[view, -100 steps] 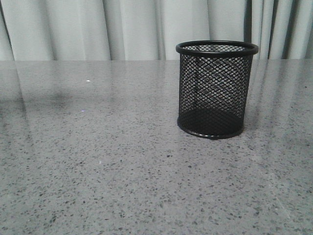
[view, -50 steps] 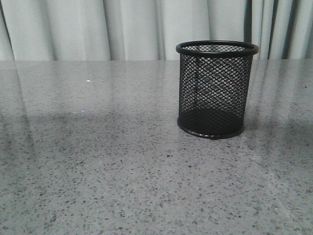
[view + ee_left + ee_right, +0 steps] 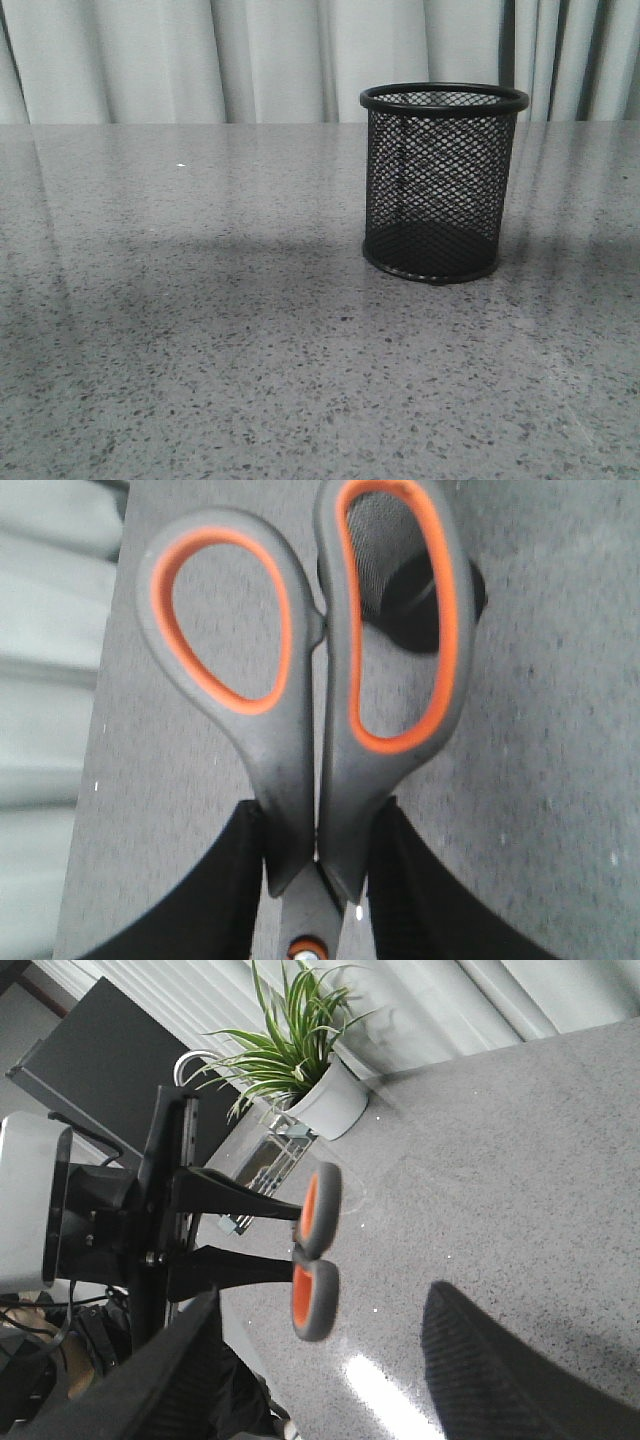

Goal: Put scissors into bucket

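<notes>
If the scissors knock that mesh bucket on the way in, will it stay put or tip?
The bucket looks like thin open wire mesh, so probably light and apt to slide or tip if the rim is knocked. Its solid round base is narrower than the rim, which won't help it stay upright. The tabletop looks polished, so expect little grip. Lower the scissors centrally.

The left gripper (image 3: 315,880) clamps the scissors (image 3: 310,680); behind them, seemingly, the bucket (image 3: 425,605).

1. My left gripper (image 3: 318,865) is clamped on the scissors (image 3: 320,690) just below the handle loops, its black fingers (image 3: 225,890) pressing either side.
2. My right gripper (image 3: 330,1380) stands spread wide with nothing between its fingers (image 3: 480,1370), at the frame's bottom.
</notes>
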{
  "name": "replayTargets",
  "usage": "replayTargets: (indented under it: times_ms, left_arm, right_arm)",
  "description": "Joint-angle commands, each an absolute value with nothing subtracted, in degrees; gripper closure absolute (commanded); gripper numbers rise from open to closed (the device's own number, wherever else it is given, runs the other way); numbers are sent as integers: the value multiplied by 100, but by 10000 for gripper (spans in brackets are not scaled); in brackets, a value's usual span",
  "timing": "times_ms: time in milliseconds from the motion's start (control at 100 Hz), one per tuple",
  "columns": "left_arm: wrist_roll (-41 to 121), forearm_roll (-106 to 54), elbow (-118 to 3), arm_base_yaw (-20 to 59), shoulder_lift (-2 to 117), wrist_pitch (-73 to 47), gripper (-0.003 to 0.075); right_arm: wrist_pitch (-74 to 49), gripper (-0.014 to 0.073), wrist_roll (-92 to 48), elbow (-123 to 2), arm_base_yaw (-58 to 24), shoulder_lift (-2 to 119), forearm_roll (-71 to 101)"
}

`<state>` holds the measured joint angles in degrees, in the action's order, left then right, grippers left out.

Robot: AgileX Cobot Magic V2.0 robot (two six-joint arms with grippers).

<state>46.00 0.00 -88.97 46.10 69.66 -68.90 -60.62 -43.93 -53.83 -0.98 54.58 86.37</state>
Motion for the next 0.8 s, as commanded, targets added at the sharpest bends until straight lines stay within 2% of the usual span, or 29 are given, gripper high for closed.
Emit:
replayTargets:
  times_ms: [0,340,670,740,790]
  left_arm:
    - [4354,36,-9172,4892,7040,-6308,730]
    - [4203,285,-9943,5574,7780,-6265,730]
    - [4203,306,-10211,5785,7993,-6050,730]
    - [4203,309,-10211,5785,8036,-6105,730]
    - [4203,309,-10211,5785,8057,-6115,730]
  right_arm:
    - [-6127,204,-4501,-5571,-95,5446,8969]
    - [-6003,204,-4501,-5571,-95,5446,8751]
    - [-5916,204,-4528,-5571,-95,5625,8523]
    - [-5930,251,-4571,-5571,-95,5670,8523]
    - [-5930,326,-4651,-5571,-95,5668,8523]
